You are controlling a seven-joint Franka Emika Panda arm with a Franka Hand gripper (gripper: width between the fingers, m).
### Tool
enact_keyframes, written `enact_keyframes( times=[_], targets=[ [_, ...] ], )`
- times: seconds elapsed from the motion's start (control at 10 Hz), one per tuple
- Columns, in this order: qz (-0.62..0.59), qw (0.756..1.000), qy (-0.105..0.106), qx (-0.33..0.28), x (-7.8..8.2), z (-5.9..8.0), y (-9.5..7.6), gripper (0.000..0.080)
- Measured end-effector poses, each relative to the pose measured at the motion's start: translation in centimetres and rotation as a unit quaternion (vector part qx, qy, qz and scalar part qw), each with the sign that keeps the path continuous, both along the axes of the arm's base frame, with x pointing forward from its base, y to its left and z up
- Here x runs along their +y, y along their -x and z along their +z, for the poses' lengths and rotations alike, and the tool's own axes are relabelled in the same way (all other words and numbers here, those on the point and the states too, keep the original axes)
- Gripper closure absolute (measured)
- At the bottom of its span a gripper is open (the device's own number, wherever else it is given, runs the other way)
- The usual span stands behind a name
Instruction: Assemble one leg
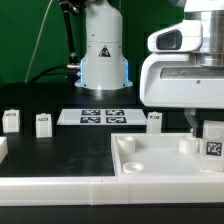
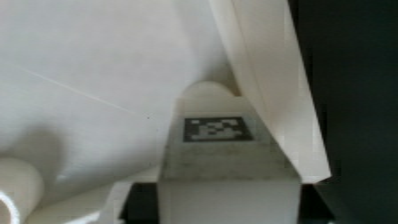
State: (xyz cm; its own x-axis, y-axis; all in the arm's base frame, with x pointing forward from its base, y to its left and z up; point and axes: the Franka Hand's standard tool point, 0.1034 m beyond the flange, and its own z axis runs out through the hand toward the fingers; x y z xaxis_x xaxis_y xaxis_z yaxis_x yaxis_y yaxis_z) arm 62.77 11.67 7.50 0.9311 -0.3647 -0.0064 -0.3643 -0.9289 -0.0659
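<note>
My gripper [image 1: 204,132] is shut on a leg [image 1: 213,140], a small white post with a black-and-white tag. It holds the leg upright over the near corner of the large white square piece [image 1: 150,165], on the exterior view's right. In the wrist view the leg [image 2: 217,140] fills the gap between my dark fingers [image 2: 143,203], tag facing the camera, and my gripper [image 2: 221,198] sits low on it. The square piece's raised rim [image 2: 267,80] runs beside the leg. Three more legs stand on the table: two on the left [image 1: 11,121] [image 1: 43,124] and one mid-table [image 1: 154,120].
The marker board [image 1: 100,116] lies flat in front of the robot's base [image 1: 103,60]. A small round stub [image 1: 185,143] rises inside the square piece near the held leg; it also shows in the wrist view [image 2: 18,188]. A white strip [image 1: 45,187] lies along the front.
</note>
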Motion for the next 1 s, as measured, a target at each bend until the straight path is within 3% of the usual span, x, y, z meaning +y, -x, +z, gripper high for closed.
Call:
enact_keyframes(
  times=[0.2,0.5,0.8,1.0],
  targets=[
    [-0.038,0.999,-0.003,0.002,-0.09,0.0,-0.03,0.0509],
    [-0.188,0.982,-0.008,0.009,-0.17,-0.09,0.05,0.0509],
    [-0.338,0.941,-0.013,0.017,-0.25,-0.09,0.09,0.0508],
    [-0.465,0.885,-0.016,0.021,-0.26,-0.11,0.23,0.0508]
  ],
)
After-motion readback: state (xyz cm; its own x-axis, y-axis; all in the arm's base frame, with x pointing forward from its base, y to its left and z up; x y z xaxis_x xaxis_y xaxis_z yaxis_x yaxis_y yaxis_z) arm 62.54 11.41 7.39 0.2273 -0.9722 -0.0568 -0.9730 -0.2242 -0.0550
